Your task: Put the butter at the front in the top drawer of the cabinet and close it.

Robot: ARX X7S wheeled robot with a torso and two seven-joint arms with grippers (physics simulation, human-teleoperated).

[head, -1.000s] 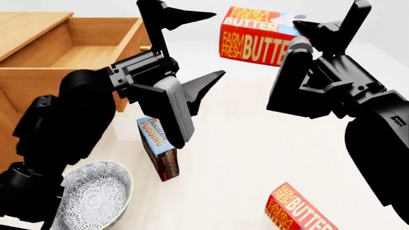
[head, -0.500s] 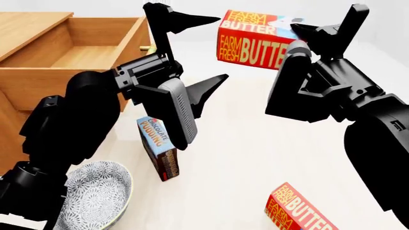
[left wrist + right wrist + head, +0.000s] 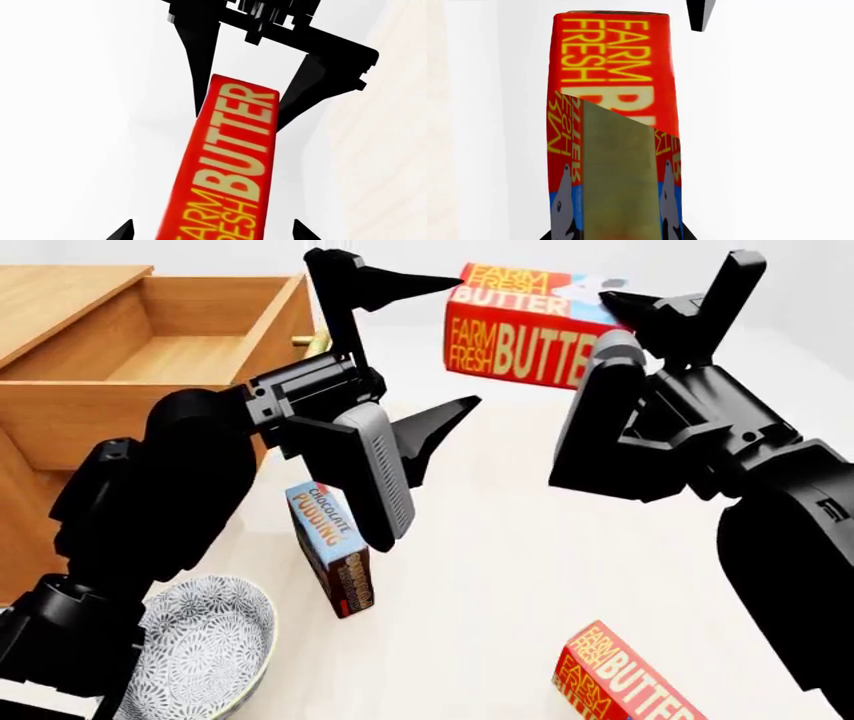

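You are holding the butter (image 3: 527,332) up in the air above the tabletop (image 3: 534,540), pinched at its blue-white end by the right pincer (image 3: 638,302), with its lettered red end pointing toward the left pincer (image 3: 447,345). The left pincer is spread wide, one fingertip touching or almost touching the box's upper corner and the other hanging lower, just short of the box; its wrist view shows the red face running between the two dark fingers, so this looks like a handover taking shape. To do it well, you should be centring the box between the left fingers and squaring them to its broad faces before pressing them together, and you should be loosening the right pincer only once the left grip looks firm, since a corner grip may let the box twist out. The top drawer (image 3: 187,325) of the cabinet (image 3: 80,420) is standing pulled out on the left, its plain wooden inside bare as far as the head view shows, well apart from the box. Below, the chocolate pudding box (image 3: 334,550) is standing upright near the patterned bowl (image 3: 200,650), and the second butter box (image 3: 621,680) is lying on the tabletop at the near right.
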